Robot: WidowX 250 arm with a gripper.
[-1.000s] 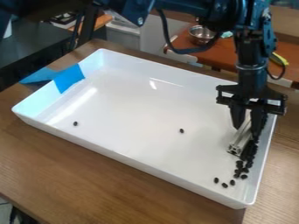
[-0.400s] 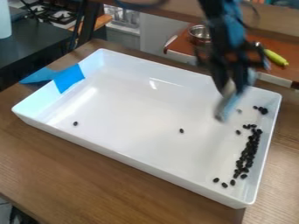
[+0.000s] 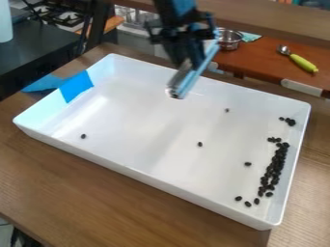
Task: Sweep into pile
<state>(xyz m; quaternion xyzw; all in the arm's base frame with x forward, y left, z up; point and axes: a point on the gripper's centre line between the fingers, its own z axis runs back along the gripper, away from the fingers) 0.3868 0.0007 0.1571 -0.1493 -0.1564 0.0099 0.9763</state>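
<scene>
My gripper (image 3: 187,62) hangs over the back middle of the white tray (image 3: 148,181), shut on a silvery metal bar (image 3: 187,76) that slants down to the left, its lower end above the tray floor. Many dark beans (image 3: 274,169) form a long strip beside the tray's right wall. A small cluster (image 3: 291,121) sits farther back along that wall. Single beans lie apart: one at the left (image 3: 83,136), one in the middle (image 3: 199,144), one toward the back (image 3: 226,110) and one left of the strip (image 3: 247,164).
Blue tape (image 3: 76,86) covers part of the tray's left wall. Behind the tray, a metal bowl (image 3: 228,38) and a green-handled scoop (image 3: 301,62) rest on a reddish-brown surface. A stove (image 3: 61,14) stands at the back left.
My gripper has gone from the tray's right side up and left to the back middle with the bar. Two beans now lie apart, left of the strip and toward the back.
</scene>
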